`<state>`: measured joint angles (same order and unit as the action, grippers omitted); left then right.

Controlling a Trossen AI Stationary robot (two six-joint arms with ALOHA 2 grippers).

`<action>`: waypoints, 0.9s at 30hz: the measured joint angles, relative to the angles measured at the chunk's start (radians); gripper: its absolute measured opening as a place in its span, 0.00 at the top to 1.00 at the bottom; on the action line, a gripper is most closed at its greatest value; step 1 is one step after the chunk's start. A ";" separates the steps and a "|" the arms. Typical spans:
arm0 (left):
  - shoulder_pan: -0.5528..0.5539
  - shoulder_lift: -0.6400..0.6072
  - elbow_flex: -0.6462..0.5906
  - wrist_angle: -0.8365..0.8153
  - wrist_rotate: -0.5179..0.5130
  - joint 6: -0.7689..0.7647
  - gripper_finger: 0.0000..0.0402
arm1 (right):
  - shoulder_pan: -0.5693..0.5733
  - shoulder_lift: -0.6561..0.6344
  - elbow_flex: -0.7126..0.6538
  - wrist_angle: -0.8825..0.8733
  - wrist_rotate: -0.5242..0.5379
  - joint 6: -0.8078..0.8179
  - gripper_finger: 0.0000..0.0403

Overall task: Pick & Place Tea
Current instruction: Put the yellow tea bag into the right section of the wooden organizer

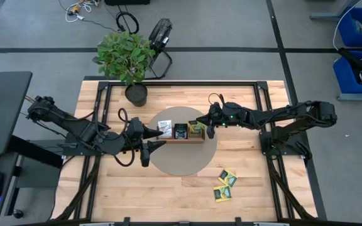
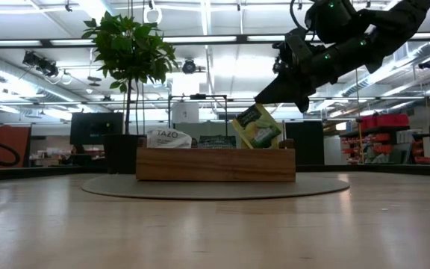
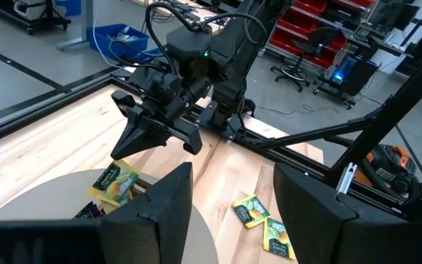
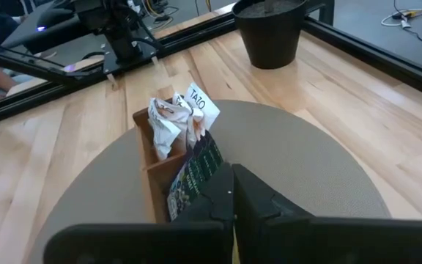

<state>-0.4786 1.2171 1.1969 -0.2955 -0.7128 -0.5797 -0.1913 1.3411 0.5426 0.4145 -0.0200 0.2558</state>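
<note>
A long wooden tray (image 1: 187, 139) lies on a round grey mat (image 1: 181, 160). It holds white tea packets (image 2: 168, 137) at one end, a dark packet (image 4: 196, 172) in the middle and a yellow-green packet (image 2: 257, 127) at the end nearest the right arm. My right gripper (image 2: 266, 97) is shut on that yellow-green packet, just above the tray. My left gripper (image 1: 153, 137) hangs open above the mat by the tray's other end, with nothing between its fingers. Two more yellow-green packets (image 1: 226, 185) lie flat on the table near its front right. My right gripper pinches the yellow-green packet by its top edge (image 2: 249, 112) between its two shut fingers. The fingers slant down from the table's right side. The packet hangs tilted below them, its lower part (image 2: 263, 142) inside the tray's end compartment.
A potted plant (image 1: 131, 59) stands at the table's far edge, behind the mat. Bare wooden tabletop (image 1: 168, 194) stretches in front of the mat. Black frame rails (image 1: 266, 113) run along the table's left and right sides.
</note>
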 joint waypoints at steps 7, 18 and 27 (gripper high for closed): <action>0.000 0.000 0.000 0.000 0.000 0.000 0.51 | 0.000 0.000 0.000 -0.005 -0.008 0.004 1.00; 0.000 0.000 0.000 0.000 0.000 0.011 0.51 | 0.002 0.049 0.000 0.038 -0.031 -0.002 1.00; 0.000 0.000 0.000 0.000 0.000 0.012 0.51 | 0.003 0.095 0.000 0.099 -0.022 0.012 1.00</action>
<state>-0.4789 1.2171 1.1969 -0.2951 -0.7124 -0.5674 -0.1883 1.4365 0.5426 0.5132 -0.0421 0.2680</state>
